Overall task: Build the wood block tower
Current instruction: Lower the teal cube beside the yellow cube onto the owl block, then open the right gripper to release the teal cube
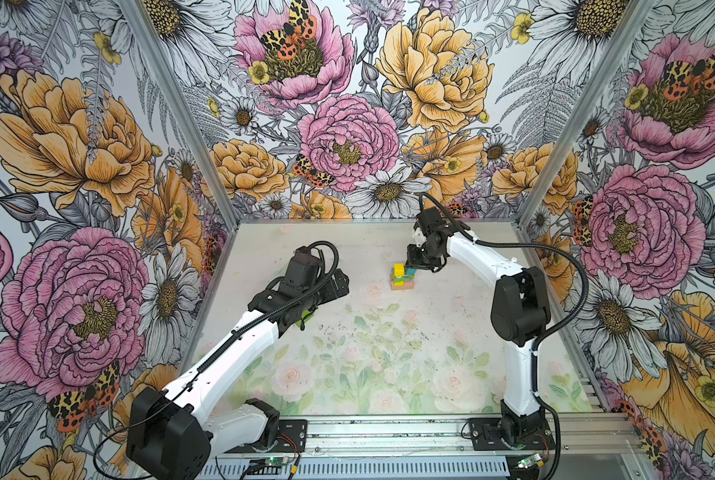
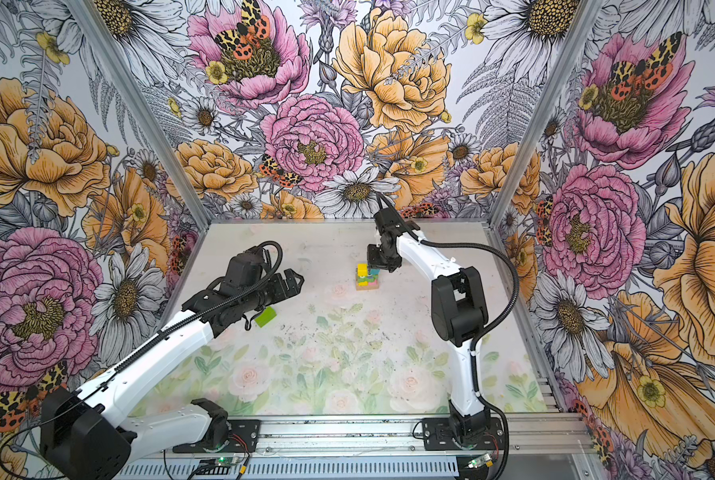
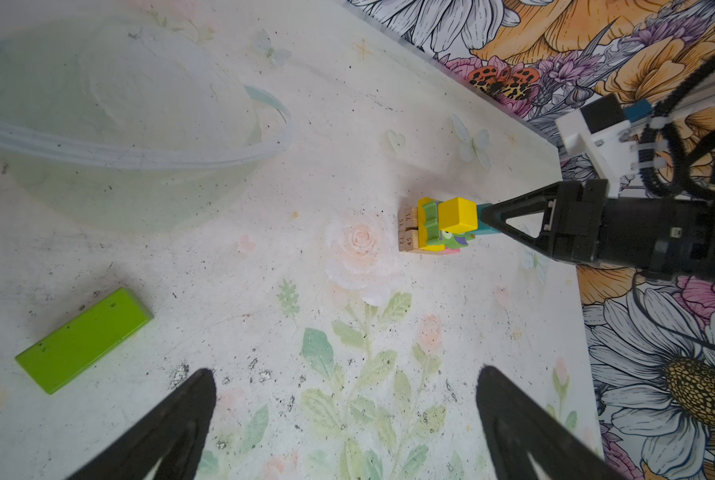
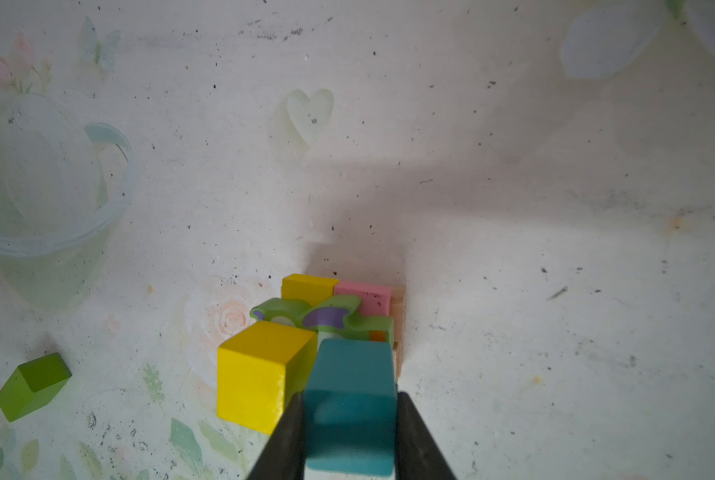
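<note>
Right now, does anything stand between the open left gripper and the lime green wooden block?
Nothing visible: the lime green wooden block lies alone on the table beside the left gripper, apart from the multicoloured block tower.

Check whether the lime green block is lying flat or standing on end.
Lying flat: the lime green block rests broad face up on the table, apart from the tower.

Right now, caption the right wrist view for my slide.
Right gripper holds the teal cube at the tower beside the yellow cube; a lime block lies apart.
</note>
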